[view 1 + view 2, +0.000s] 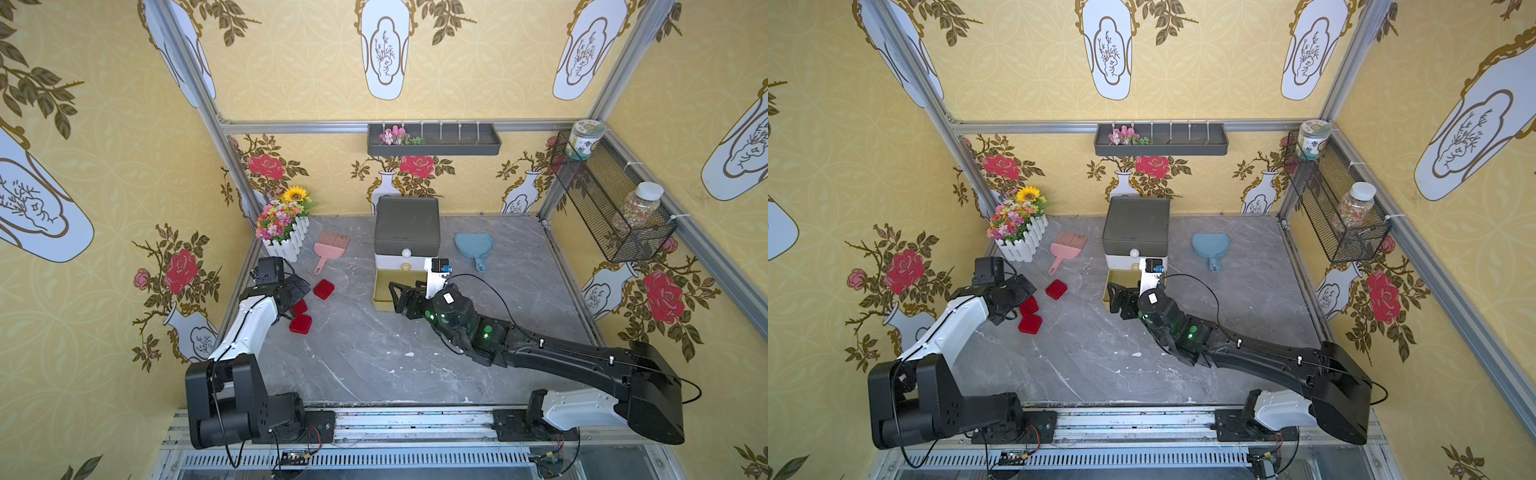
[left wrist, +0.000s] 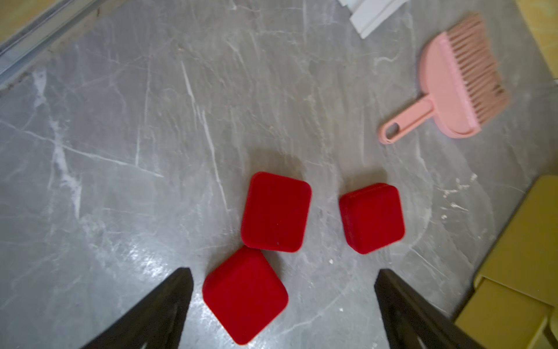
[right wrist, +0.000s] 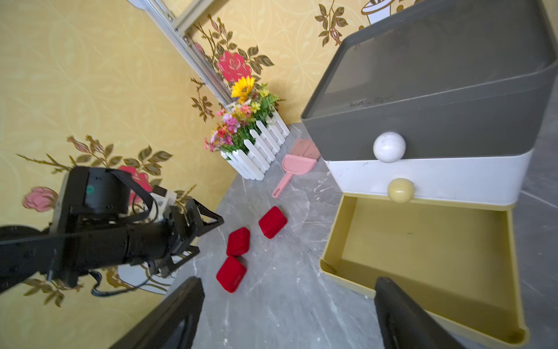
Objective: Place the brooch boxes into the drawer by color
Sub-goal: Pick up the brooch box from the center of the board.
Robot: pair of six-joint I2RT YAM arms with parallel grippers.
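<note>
The left gripper hangs over the brooch boxes, its jaws spread wide and holding nothing. The three red boxes lie near the left edge of the table; two touch at a corner, the third lies a little apart, toward the drawer. Between them and the right arm there is a broad bare stretch of grey marble. The right gripper is at the front of the pulled-out olive-yellow tier, jaws far apart, nothing between them.

Yellow flowered walls close three sides. At the back stand a flower box, a pink brush, the drawer and a blue dustpan.

The open tier shows only its bare floor; the dark grey tier and white tier are shut. The wall tray holds pink flowers; the wire basket holds two jars.
</note>
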